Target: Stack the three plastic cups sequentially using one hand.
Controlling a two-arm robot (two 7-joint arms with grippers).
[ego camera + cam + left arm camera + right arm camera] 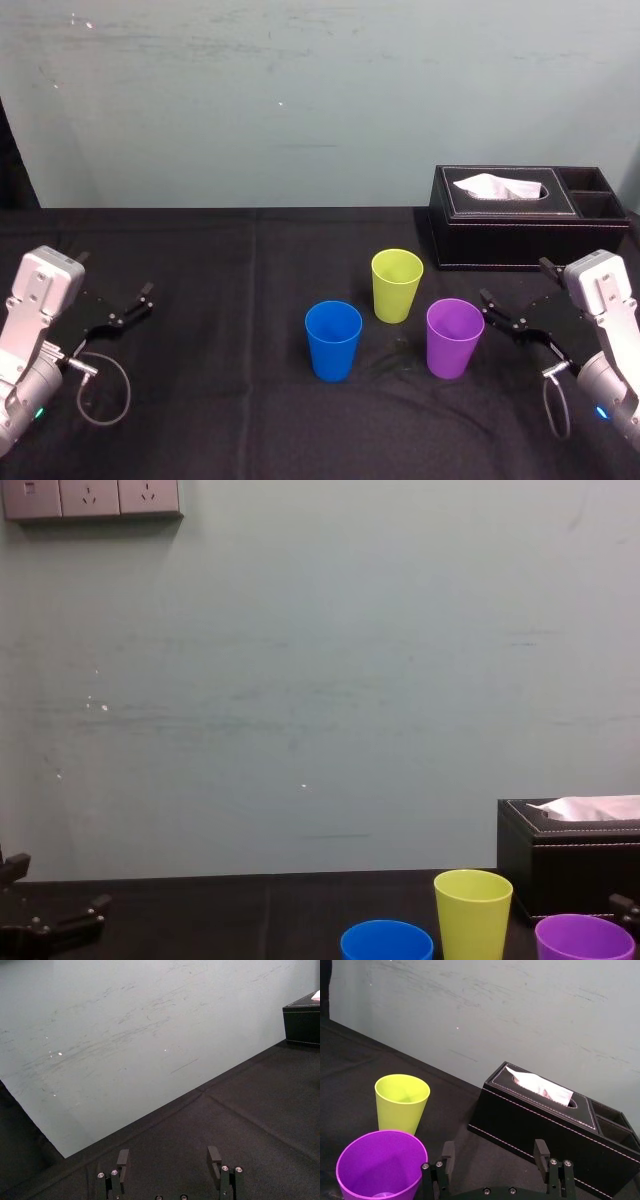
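Stacking has not begun, judging by how things lie: all three cups stand separately on the black table point(200, 300), each upright with its mouth up and none inside another. The blue cup point(333, 340) is nearest the robot's left of the group. The purple cup point(454, 338) is to its right on about the same line. The yellow-green cup point(397, 285) sits behind and between them, toward the wall. The cups are near one another but none touches.

The right gripper point(494, 1149) is low over the table, just beside the purple cup on its right. Its jaws are apart and hold nothing, and no finger touches the cup. The purple cup's rim sits close in front of one finger in the right wrist view, so this cup looks the likely first pick.

The left gripper point(168, 1156) is at the left of the table, well apart from the cups, with its jaws apart and empty.

A black tissue box point(520, 215) stands behind the right gripper, clear of the cups.

Outstanding, in my judgement: every step, namely the first grasp and both nestings.
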